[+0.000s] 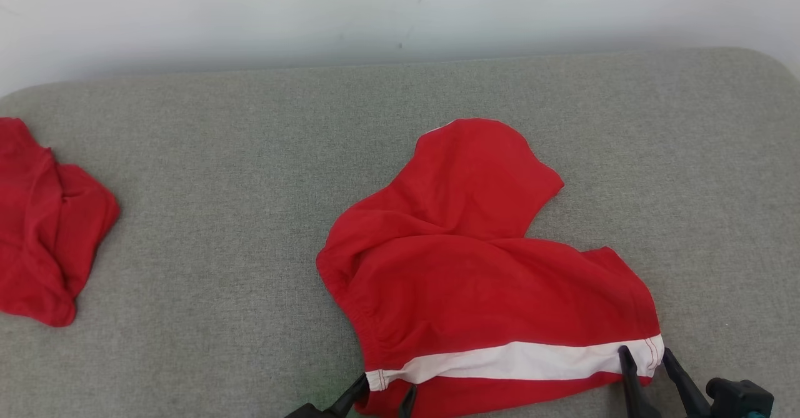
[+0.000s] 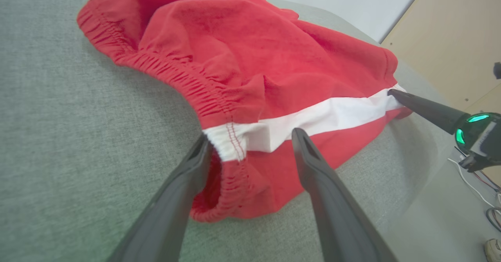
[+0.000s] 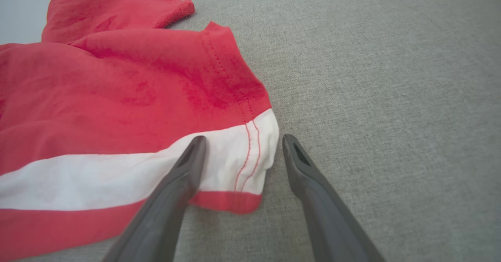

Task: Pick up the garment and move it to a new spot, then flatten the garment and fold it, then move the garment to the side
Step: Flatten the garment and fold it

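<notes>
Red garment (image 1: 475, 268) lies low, centre-right of frame.
Left hand (image 1: 387, 383) straddles its waistband corner, right hand (image 1: 645, 350) its hem corner; both released, fingers spread.

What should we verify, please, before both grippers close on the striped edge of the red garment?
1. Open left gripper: ok, its fingers straddle the waistband end of the white stripe.
2. Open right gripper: ok, its fingers straddle the stripe's hemmed corner.
3. Both grips on one edge of the garment: ok.
4. Cloth lying flat: not ok, it is rumpled.
5. The second red garment apart from the work: ok, far left on the cushion.
6. Fingertips low enough to catch the cloth: ok.
</notes>
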Robot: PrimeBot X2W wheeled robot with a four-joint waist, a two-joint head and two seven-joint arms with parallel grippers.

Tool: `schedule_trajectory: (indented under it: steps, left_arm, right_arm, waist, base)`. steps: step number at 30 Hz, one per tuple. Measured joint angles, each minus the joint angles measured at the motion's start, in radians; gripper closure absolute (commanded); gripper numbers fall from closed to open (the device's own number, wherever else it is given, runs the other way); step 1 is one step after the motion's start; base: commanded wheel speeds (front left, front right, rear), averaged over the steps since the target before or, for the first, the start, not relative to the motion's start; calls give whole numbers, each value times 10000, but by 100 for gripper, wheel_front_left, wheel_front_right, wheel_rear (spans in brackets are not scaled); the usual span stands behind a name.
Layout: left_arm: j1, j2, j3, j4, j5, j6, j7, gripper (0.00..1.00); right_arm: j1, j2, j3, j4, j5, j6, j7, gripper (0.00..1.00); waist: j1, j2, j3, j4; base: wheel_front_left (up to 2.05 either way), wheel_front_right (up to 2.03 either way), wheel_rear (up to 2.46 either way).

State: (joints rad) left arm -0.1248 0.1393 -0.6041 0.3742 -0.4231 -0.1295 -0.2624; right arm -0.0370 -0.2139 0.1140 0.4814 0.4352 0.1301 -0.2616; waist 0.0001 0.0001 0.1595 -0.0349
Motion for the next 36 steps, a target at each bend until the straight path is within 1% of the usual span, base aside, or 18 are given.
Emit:
schedule_trajectory:
  steps: [3, 4, 5, 6, 7, 8, 12, 14, 17, 18, 22, 23, 26, 29, 30, 31, 33, 36]
  left_arm:
    - [-98, -33, -58, 144, -109, 0, -2, 0]
    - [-146, -48, -94, 207, -144, 0, 0, 2]
    - [-207, -56, -142, 270, -182, 0, -2, 13]
    - [-270, -61, -194, 328, -236, 0, 0, 32]
    - [-333, -63, -226, 397, -295, 0, 0, 60]
    - [-395, -86, -215, 431, -433, 0, 0, 100]
    - [-489, -102, -199, 583, -692, 0, 0, 100]
    - [-493, -104, -15, 454, -830, 0, -2, 100]
    - [-477, -96, 462, -77, -1166, 0, -2, 100]
    - [-477, -96, 462, -77, -1166, 0, -2, 100]
    - [-720, 107, 796, -773, -1325, 0, 0, 100]
    - [-1246, 293, 859, -1060, -1459, 0, 15, 100]
    - [-2550, 746, 832, -1469, -1709, 0, 472, 100]
    - [-4395, 1304, 711, -1804, -1944, 0, 1183, 100]
    - [-5071, 1434, 702, -1870, -2061, 0, 1442, 100]
    - [-6500, 1687, 713, -1896, -2447, 0, 1967, 100]
    - [-8047, 1904, 832, -1764, -2732, 0, 2366, 100]
    - [-10199, 1971, 1068, -1225, -3313, 0, 2794, 100]
  right_arm:
    - [-122, 0, 63, 113, -36, 0, 0, 0]
    - [-161, 0, 92, 159, -36, 0, 0, 0]
    - [-202, -6, 151, 234, -31, 0, 0, 21]
    - [-236, -6, 178, 295, -19, 0, 0, 66]
    - [-274, -10, 205, 311, -12, 0, 0, 92]
    - [-332, -23, 245, 343, -10, 0, -2, 100]
    - [-387, -44, 313, 217, 31, 0, 0, 100]
    - [-384, -54, 253, -194, 29, 0, 0, 100]
    - [-343, -58, 324, -803, 77, 0, -2, 100]
    - [-343, -58, 324, -803, 77, 0, -2, 100]
    - [-706, -178, 694, -1592, 194, 0, 0, 100]
    - [-1239, -261, 876, -1856, 485, 0, 6, 100]
    - [-2418, -529, 1035, -2113, 765, 0, 209, 100]
    - [-4099, -773, 1062, -2157, 853, 0, 443, 100]
    - [-4754, -767, 1014, -2119, 966, 2, 516, 100]
    - [-6081, -752, 886, -1967, 1139, 0, 752, 100]
    - [-7499, -706, 713, -1720, 1319, 0, 972, 100]
    - [-9618, -727, 763, -1175, 1381, 0, 1429, 100]
  waist:
    - [0, 0, 13, 8]
    - [0, 0, 17, 15]
    - [0, -1, 24, 22]
    - [0, 0, 30, 30]
    - [0, 0, 35, 36]
    - [0, 0, 38, 44]
    - [0, 0, 14, 74]
    - [0, 0, -6, 87]
    - [0, -1, -20, 86]
    - [0, -1, -20, 86]
    - [0, 0, 56, 60]
    - [0, 0, 140, 49]
    - [0, 0, 344, 40]
    - [0, 0, 673, 34]
    - [1, 0, 816, 31]
    - [1, 0, 1143, 24]
    - [2, 0, 1533, 15]
    - [2, 1, 2181, 8]
  base:
    - [0, 0, 0]
    - [0, 0, 0]
    - [0, 0, 0]
    - [0, 0, 0]
    - [0, 0, 0]
    - [0, 0, 0]
    - [0, 0, 0]
    - [0, 0, 0]
    - [0, 0, 0]
    - [0, 0, 0]
    - [0, 0, 0]
    - [0, 0, 0]
    - [0, 0, 0]
    - [0, 0, 0]
    - [0, 0, 0]
    - [0, 0, 0]
    - [0, 0, 0]
    - [0, 0, 0]
